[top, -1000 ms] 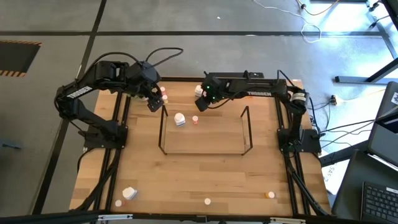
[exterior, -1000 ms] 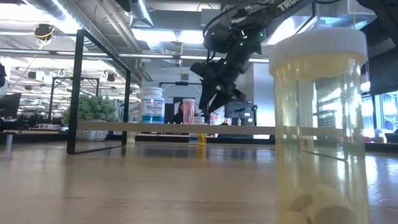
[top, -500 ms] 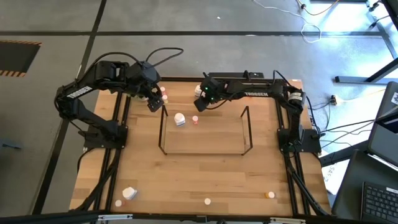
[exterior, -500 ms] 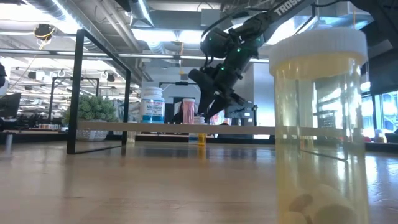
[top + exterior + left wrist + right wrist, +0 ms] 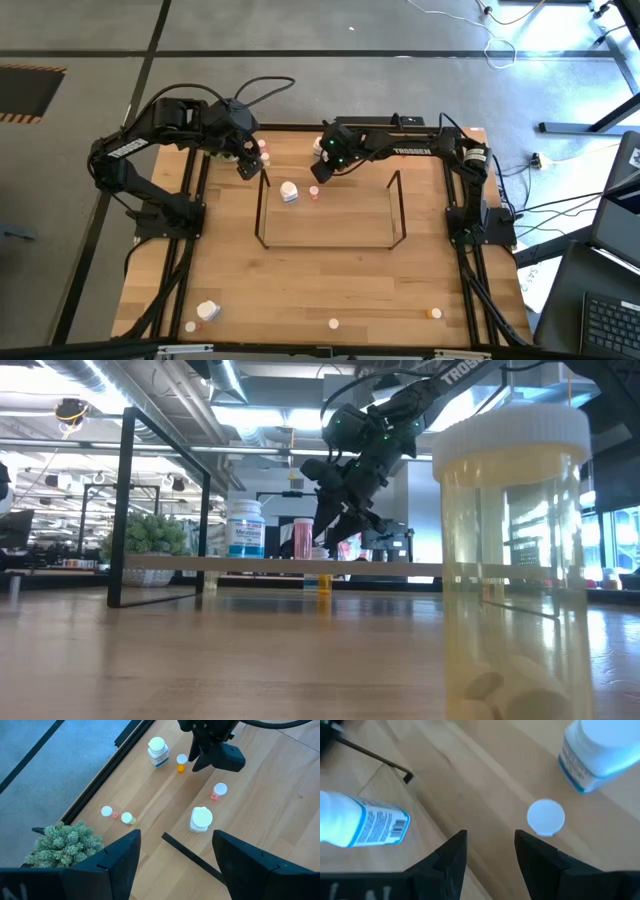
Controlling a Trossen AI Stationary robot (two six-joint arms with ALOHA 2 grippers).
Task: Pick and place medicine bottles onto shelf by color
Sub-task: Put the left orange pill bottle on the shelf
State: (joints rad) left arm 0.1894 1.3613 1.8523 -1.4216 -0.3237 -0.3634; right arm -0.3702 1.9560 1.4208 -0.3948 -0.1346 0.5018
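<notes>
Right gripper [image 5: 318, 168] has shifted slightly near the shelf's [image 5: 398, 215] far edge in the last second; its fingers [image 5: 452, 857] are spread, holding nothing. I read the pink bottle [image 5: 314, 192] beside the white bottle [image 5: 289, 191] as just released. Left gripper [image 5: 246, 166] waits parted near the plant [image 5: 62, 843]. I'd fetch another next.

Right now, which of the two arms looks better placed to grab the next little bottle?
The right one, probably. The right gripper hangs open near the shelf's far edge, and its wrist view shows a small white-capped bottle just ahead of its fingers. The left gripper waits, also open, off the shelf's far left corner.
</notes>
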